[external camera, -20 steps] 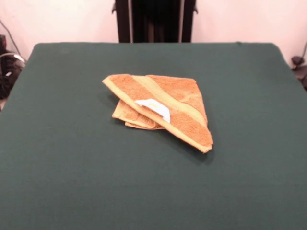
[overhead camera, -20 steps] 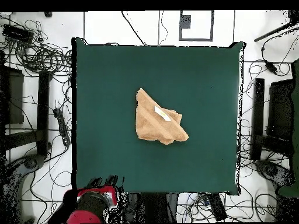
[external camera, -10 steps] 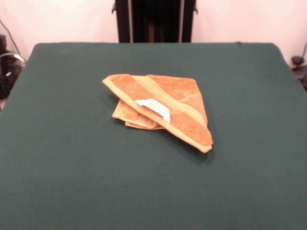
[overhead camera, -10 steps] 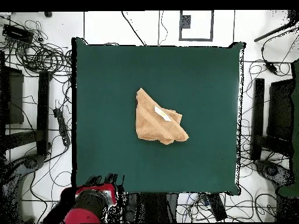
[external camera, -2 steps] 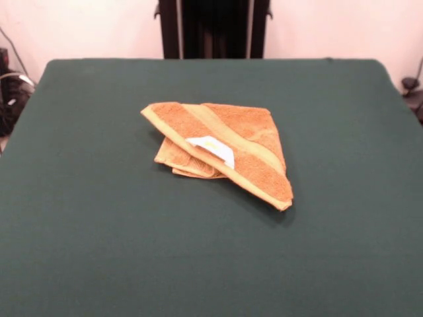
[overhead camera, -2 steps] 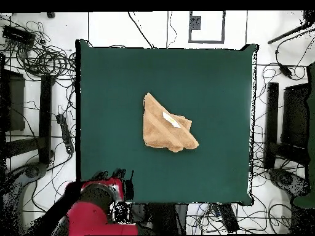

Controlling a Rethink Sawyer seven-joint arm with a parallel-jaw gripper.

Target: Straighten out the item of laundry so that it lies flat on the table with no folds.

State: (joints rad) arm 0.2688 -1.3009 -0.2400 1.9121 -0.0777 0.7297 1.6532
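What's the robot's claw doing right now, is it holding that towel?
Gripper: cannot be told; only the red arm shows, at the table edge. The towel lies folded, untouched.

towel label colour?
White, with a faint yellowish mark; the label lies on top of the folded towel. Clearest in the front view.
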